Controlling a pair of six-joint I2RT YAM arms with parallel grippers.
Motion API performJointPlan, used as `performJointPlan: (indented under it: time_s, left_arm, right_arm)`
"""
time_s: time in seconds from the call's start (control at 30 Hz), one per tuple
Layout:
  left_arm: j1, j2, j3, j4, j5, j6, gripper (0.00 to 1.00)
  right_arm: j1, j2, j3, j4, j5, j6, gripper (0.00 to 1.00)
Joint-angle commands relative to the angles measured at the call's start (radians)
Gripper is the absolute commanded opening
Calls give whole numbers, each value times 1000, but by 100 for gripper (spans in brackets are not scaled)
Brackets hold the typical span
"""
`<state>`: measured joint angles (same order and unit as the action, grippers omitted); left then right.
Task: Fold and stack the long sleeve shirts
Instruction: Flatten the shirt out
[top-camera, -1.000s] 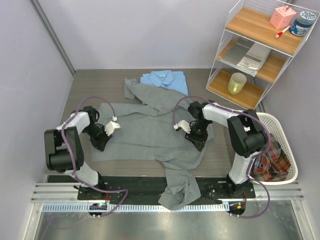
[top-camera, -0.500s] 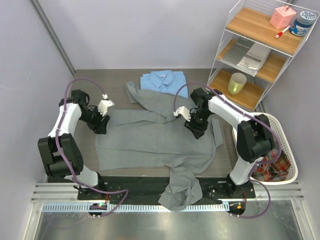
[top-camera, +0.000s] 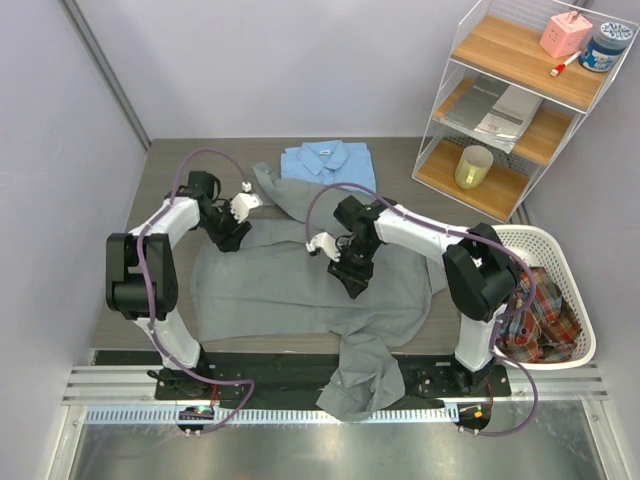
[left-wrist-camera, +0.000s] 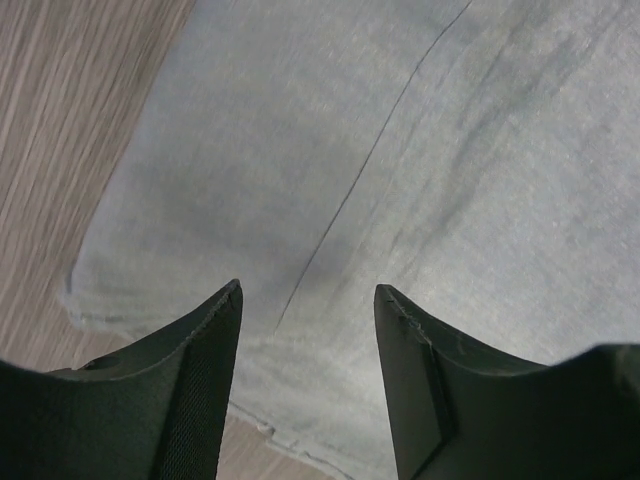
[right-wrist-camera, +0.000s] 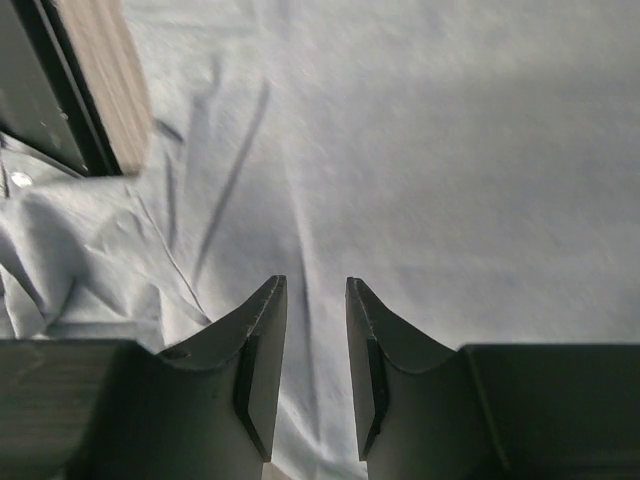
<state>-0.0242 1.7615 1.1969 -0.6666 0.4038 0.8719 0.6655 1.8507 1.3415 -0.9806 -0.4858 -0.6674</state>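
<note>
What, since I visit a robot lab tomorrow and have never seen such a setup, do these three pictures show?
Two robot arms are bolted at the near edge of a table. The wide picture comes from a fixed camera above and behind them. The other two come from a camera on each wrist, looking past that arm's own two fingers. A grey shirt lies spread on the table, part of it hanging over the near edge. A blue shirt lies folded behind it. The left gripper and the right gripper both hover over grey cloth with fingers apart, the right only narrowly. Neither holds anything. A shelf rack and a basket stand at the right.
</note>
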Motion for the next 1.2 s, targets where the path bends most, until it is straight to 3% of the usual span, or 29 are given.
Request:
performJointPlan:
  time_s: [0.0,0.23,0.33,0.43,0.47,0.57,0.7,0.97,1.1,1.17]
  left_arm:
    - [-36,24,24,58,-39,52,57]
    - [-49,69,20,67,-77,85,59]
    - [-49,79,20,110,-118,73,54]
    - [-48,96,52,101,-148,78,41]
    - [-37,101,68,88,-140,73,30]
    - [-13,113,150,35,-112,58,15]
    - [0,144,262,4,-115,39,1]
    - [0,350,539,31,-120,-135,0]
    - [0,418,604,41,-163,-145,0]
    - [3,423,616,-3,-165,-140,6]
  right_arm:
    - [54,11,-8,65,-22,41,36]
    - [123,68,-28,123,35,58,36]
    - [138,88,-48,137,58,51,36]
    - [149,90,-74,137,85,25,36]
    - [152,88,-88,134,90,16,36]
    - [155,91,-108,115,104,-8,36]
    - [157,91,-123,57,86,-44,35]
    - [207,-31,-218,-49,41,-175,35]
    - [226,-79,-237,-61,0,-175,36]
    - [221,-85,-190,-66,0,-150,38]
